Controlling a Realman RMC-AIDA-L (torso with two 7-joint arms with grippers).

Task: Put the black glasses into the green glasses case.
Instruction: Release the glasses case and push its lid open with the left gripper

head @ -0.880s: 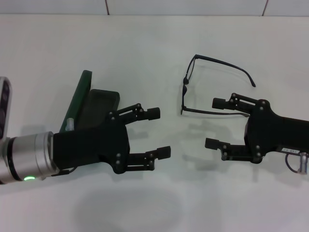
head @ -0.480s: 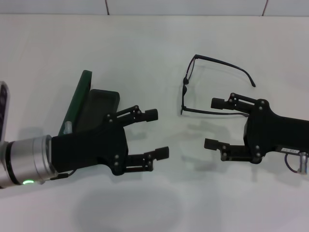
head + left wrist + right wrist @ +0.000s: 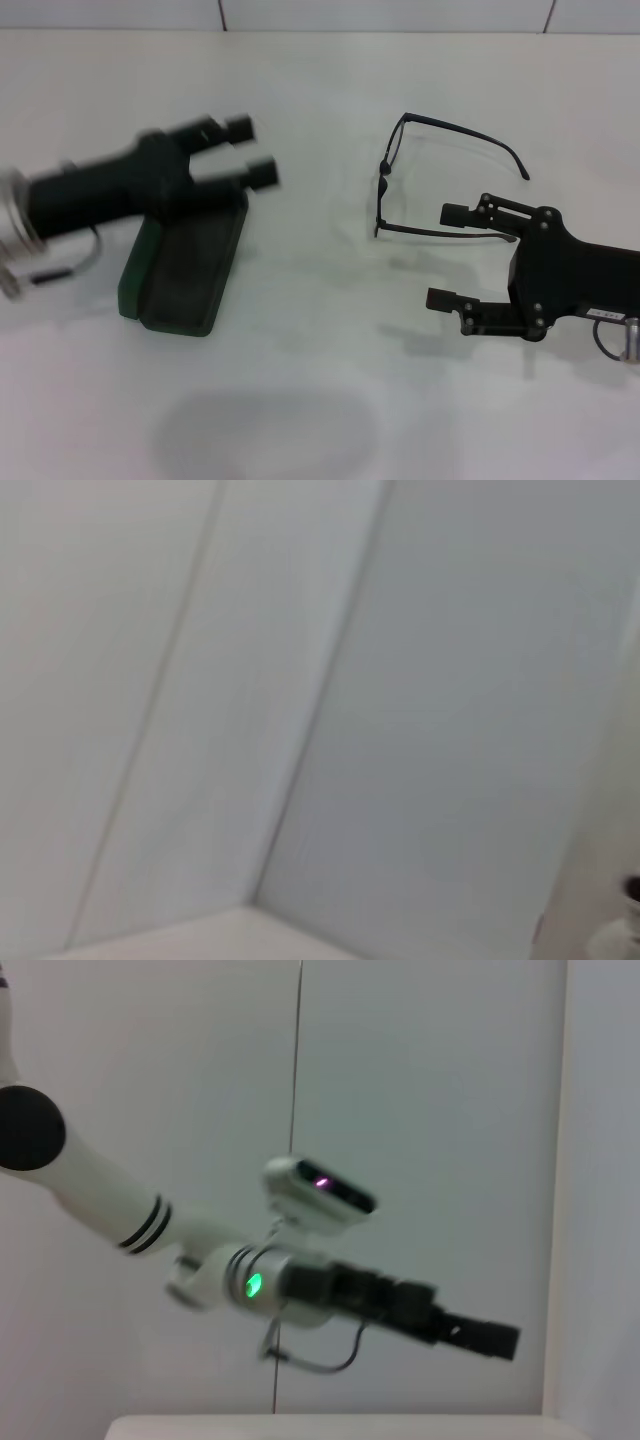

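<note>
Table (image 3: 320,380) space between the two task items is bare, and the step in hand looks like moving the left gripper over the case. Green glasses case (image 3: 185,265) lies open at the left, its long axis running roughly away from the robot. Left gripper (image 3: 245,150), fingers spread, hovers over the case's far end, holding nothing. Right gripper (image 3: 445,255), fingers spread and empty, hovers well above the table, close to the near temple. Black glasses (image 3: 440,180) lie right of centre, front facing the case, temples trailing rightward. Best to pinch the near temple squarely, lift level, then align the frame's width with the case's length.
</note>
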